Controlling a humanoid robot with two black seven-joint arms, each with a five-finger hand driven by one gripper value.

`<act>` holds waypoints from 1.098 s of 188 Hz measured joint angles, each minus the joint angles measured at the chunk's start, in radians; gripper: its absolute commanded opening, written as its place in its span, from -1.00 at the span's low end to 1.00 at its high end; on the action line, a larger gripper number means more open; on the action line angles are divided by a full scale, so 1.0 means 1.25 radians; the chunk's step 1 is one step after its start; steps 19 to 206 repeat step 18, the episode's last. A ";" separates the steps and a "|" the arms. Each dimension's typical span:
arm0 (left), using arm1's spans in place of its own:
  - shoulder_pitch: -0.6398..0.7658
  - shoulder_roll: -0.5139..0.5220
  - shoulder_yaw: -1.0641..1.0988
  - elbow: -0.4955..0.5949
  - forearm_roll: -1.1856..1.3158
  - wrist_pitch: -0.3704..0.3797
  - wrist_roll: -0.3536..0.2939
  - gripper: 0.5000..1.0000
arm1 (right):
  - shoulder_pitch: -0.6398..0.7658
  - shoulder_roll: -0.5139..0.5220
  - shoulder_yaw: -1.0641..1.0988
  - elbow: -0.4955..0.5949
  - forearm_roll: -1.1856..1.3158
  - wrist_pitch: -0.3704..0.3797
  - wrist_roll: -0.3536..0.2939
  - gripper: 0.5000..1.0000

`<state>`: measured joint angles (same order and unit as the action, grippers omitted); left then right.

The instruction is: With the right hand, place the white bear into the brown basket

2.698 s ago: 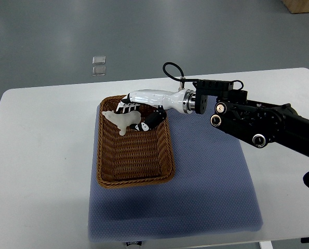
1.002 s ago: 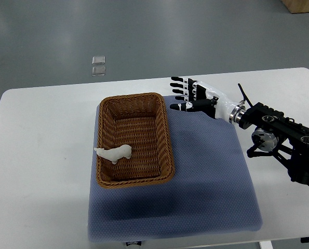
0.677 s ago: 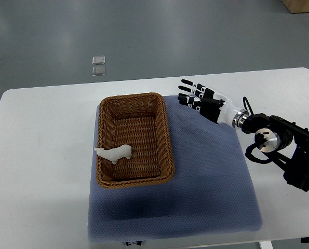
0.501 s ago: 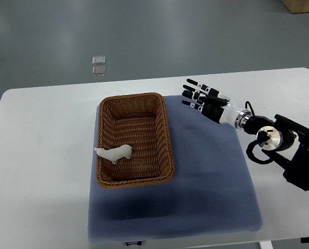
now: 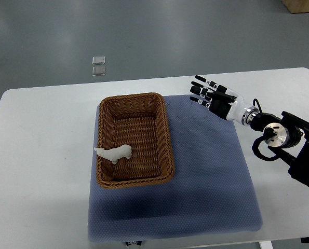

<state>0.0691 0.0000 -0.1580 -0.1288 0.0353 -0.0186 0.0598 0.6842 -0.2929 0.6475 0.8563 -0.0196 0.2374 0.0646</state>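
Observation:
The white bear (image 5: 114, 153) lies on its side in the brown wicker basket (image 5: 161, 133), against the near left wall, with its nose over the left rim. My right hand (image 5: 210, 96) is open and empty, fingers spread, above the blue mat to the right of the basket's far corner. Its black arm (image 5: 292, 148) comes in from the right edge. The left arm is out of view.
The basket stands on a blue-grey mat (image 5: 206, 187) on a white table (image 5: 40, 171). Two small clear squares (image 5: 98, 65) lie on the grey floor beyond the table's far edge.
The right hand let go of the bear over the basket's far end. The bear now lies at the near left inside. The hand has drawn back to the right, open.

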 measured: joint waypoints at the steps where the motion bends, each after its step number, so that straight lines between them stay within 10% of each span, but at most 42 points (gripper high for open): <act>1: 0.000 0.000 0.000 0.000 0.000 0.000 0.000 1.00 | 0.000 0.000 0.000 0.000 0.000 0.000 0.000 0.70; 206: 0.000 0.000 0.000 0.000 0.000 0.000 0.000 1.00 | 0.000 -0.001 0.001 -0.008 0.000 0.000 0.001 0.70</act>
